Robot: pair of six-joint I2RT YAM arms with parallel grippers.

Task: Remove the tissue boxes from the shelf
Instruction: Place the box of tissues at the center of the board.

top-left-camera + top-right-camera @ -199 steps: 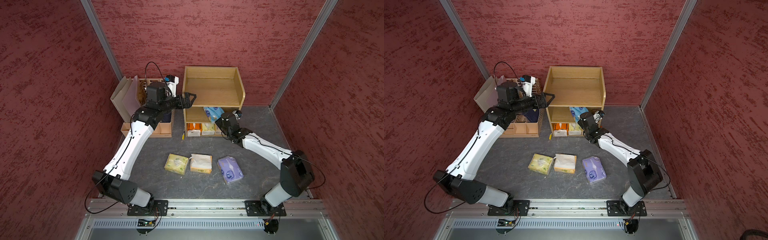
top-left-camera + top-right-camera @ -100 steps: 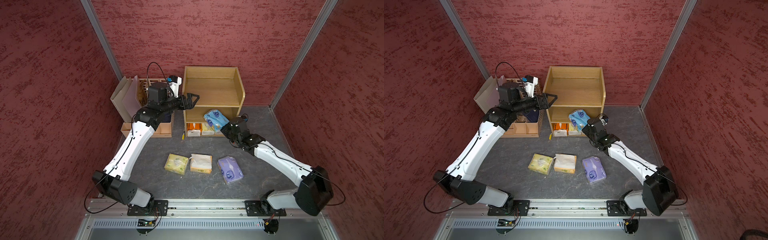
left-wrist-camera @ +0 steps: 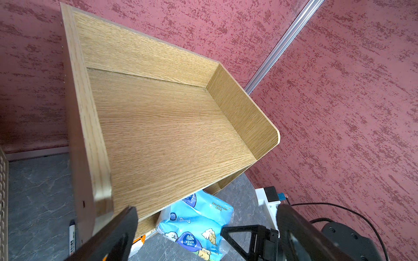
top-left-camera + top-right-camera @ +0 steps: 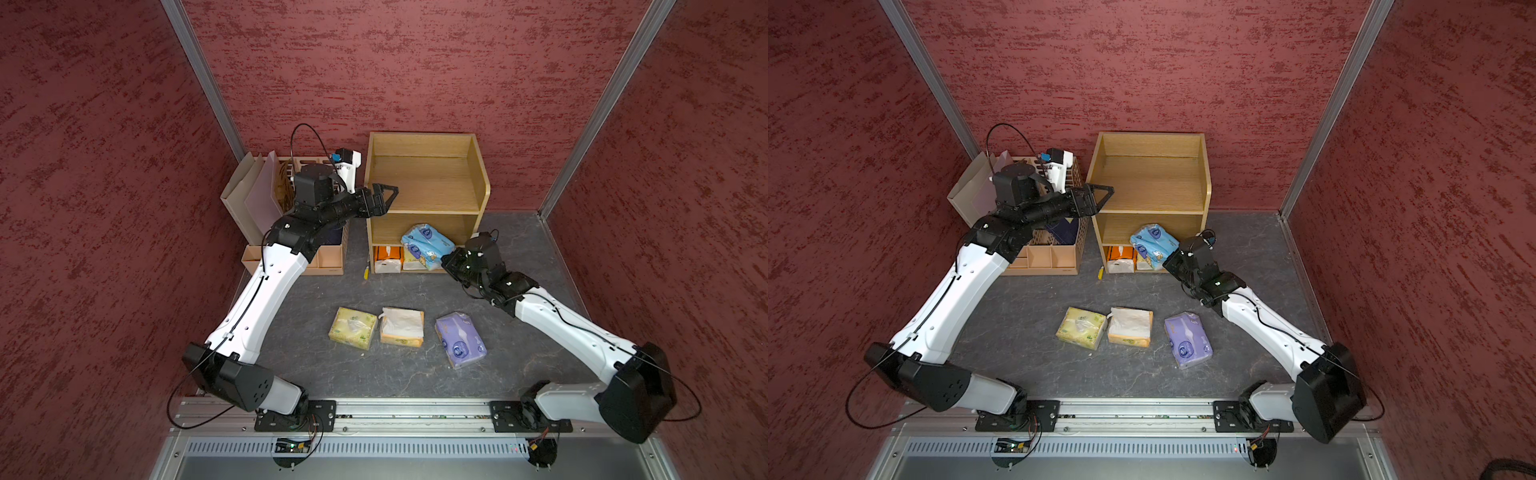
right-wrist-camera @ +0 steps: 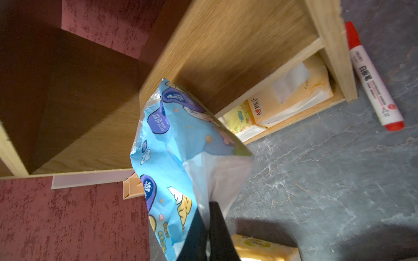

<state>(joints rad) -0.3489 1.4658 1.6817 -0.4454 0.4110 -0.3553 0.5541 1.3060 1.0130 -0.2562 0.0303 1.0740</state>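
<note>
The light-wood shelf [image 4: 424, 183] [image 4: 1150, 183] [image 3: 158, 126] [image 5: 226, 45] stands at the back wall, its top tier bare. My right gripper [image 4: 451, 255] [image 4: 1169, 262] [image 5: 208, 208] is shut on the wrapper end of a light blue tissue pack [image 4: 426, 245] [image 4: 1152, 245] [image 3: 194, 228] [image 5: 172, 144], which hangs tilted at the front of the middle tier. An orange pack [image 4: 386, 258] [image 5: 282, 95] and a yellowish pack [image 4: 411, 262] [image 5: 239, 115] lie in the bottom tier. My left gripper [image 4: 384, 195] [image 4: 1100, 193] [image 3: 207, 210] is open over the top tier's front left corner.
On the floor in front lie a pale yellow pack [image 4: 353, 327], a tan-orange pack with white tissue [image 4: 402, 326] and a purple pack [image 4: 460, 340]. A pink file organizer [image 4: 291, 216] stands left of the shelf. A marker [image 4: 366, 271] [image 5: 373, 76] lies by the shelf's left foot.
My right gripper has drawn the light blue pack forward out of the middle tier, and the right arm has swung out to the right. The left gripper has barely moved.
</note>
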